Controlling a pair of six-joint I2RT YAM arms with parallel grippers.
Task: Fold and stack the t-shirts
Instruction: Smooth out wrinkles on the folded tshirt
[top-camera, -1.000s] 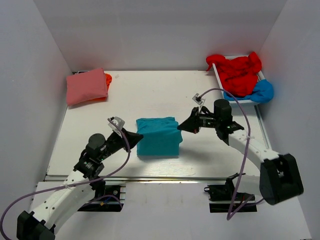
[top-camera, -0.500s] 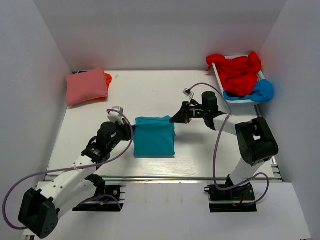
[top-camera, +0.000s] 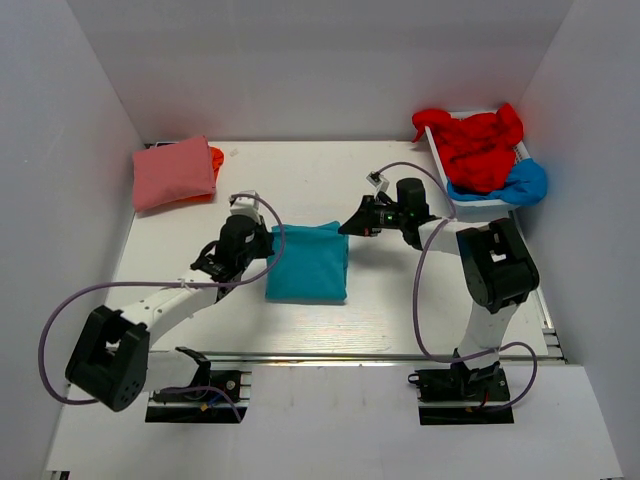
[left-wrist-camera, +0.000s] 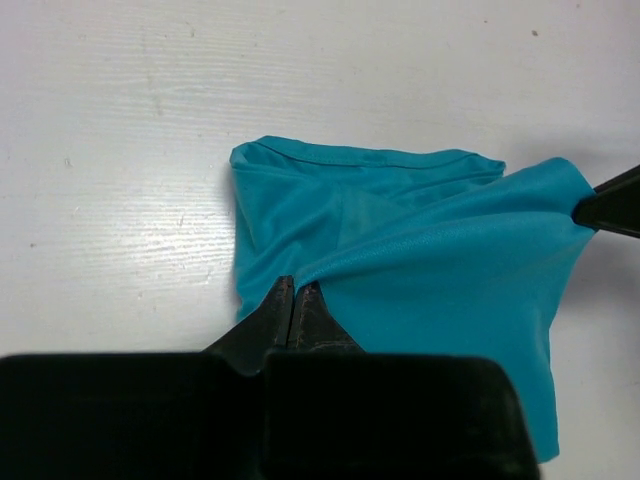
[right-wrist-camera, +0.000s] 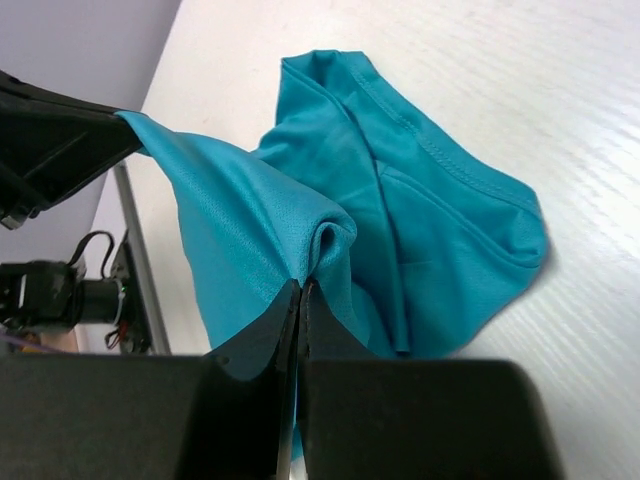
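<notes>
White walls close in three sides of the white table (top-camera: 300, 185), and from where I stand the two arms reach in from the near edge; the left arm (top-camera: 160, 300) lies low and slants toward the middle, while the right arm (top-camera: 490, 265) stands up at its elbow and bends back inward. Between them, at the middle of the table, sits the teal shirt (top-camera: 307, 265), partly folded into a rough square; a ridge of it is lifted off the surface and pulled taut from one arm to the other, and the cloth slopes down from there toward the bases, with more of it lying on the far side. At the far right corner a white tray (top-camera: 440, 158) holds a crumpled heap of red shirts (top-camera: 478, 145), with a bright blue shirt (top-camera: 523, 183) spilling over its near end. At the far left a folded pink shirt (top-camera: 174, 172) rests on top of an orange shirt (top-camera: 215, 158), of which only a sliver shows. The left gripper (top-camera: 270, 244) is clamped on the left end of the raised teal ridge, its tips pressed together over a ridge of cloth in its own wrist view (left-wrist-camera: 295, 295); the right gripper (top-camera: 343, 229) is pinched tight on the right end, a bunched fold caught between its closed tips (right-wrist-camera: 301, 290).
</notes>
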